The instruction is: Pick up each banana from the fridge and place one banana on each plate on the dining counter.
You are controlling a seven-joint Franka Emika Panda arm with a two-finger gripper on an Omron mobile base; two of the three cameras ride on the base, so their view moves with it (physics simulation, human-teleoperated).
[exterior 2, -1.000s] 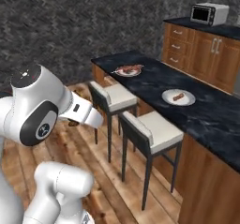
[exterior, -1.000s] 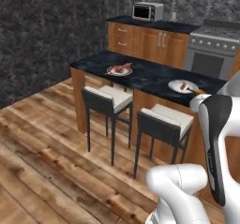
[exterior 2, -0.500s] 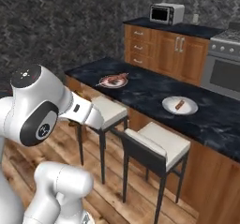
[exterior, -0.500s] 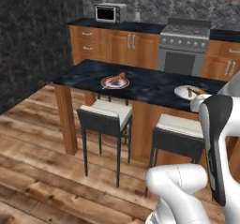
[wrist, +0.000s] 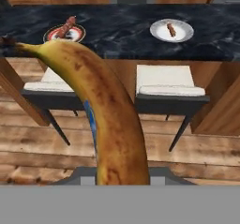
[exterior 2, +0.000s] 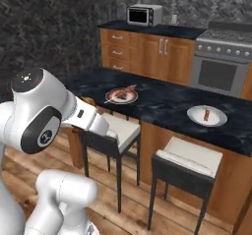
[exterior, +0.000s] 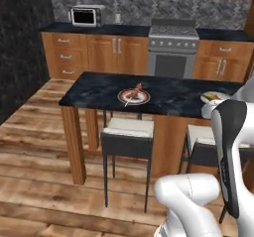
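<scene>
Rising from the bottom of the hand view, a curved yellow banana (wrist: 105,120) with brown speckles is grasped in the pincer. Beyond it, the long black marble-look counter (wrist: 122,33) carries a white plate with a reddish ring (wrist: 64,33) and a plain white round plate (wrist: 171,30), each holding brown skewered food.

dark stone walls, plank wood floor (exterior: 39,156), wooden cabinets (exterior: 99,57), oven range (exterior: 171,50), microwave (exterior: 87,16), two stools (exterior 2: 184,167).
</scene>
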